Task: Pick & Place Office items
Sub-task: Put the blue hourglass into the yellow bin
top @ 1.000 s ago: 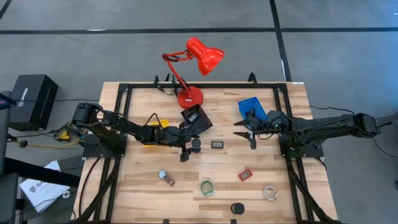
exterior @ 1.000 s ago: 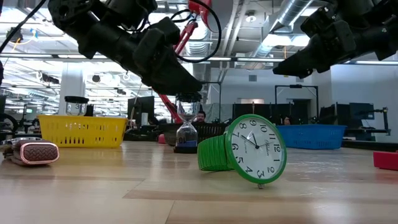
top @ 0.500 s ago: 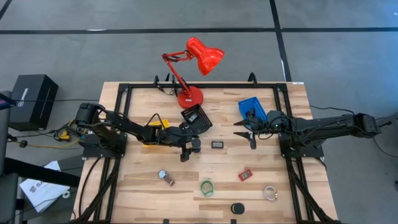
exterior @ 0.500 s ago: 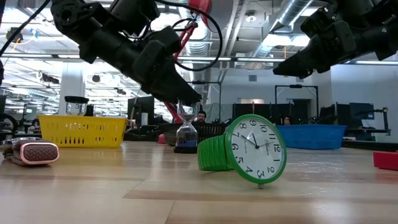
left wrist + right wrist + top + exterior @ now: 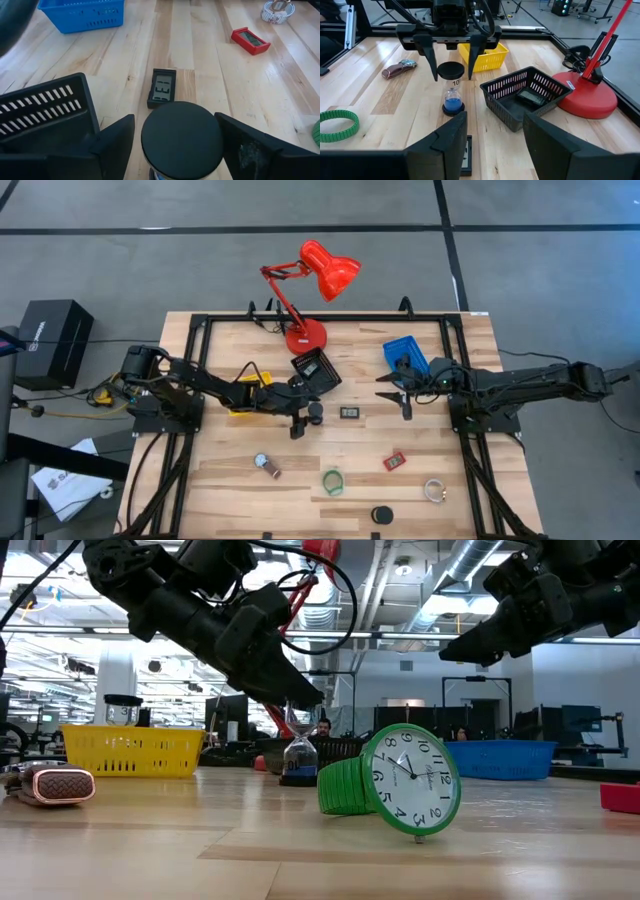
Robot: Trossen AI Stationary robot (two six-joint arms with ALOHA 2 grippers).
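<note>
An hourglass [image 5: 452, 93] with blue sand is seen beside the black mesh tray [image 5: 527, 95], straddled untouched by the wide-open left gripper [image 5: 451, 55]. The right gripper [image 5: 392, 394] is parted, empty.

Red desk lamp [image 5: 320, 280]; yellow [image 5: 132, 750], blue [image 5: 405, 356], black [image 5: 317, 370] trays on table.
</note>
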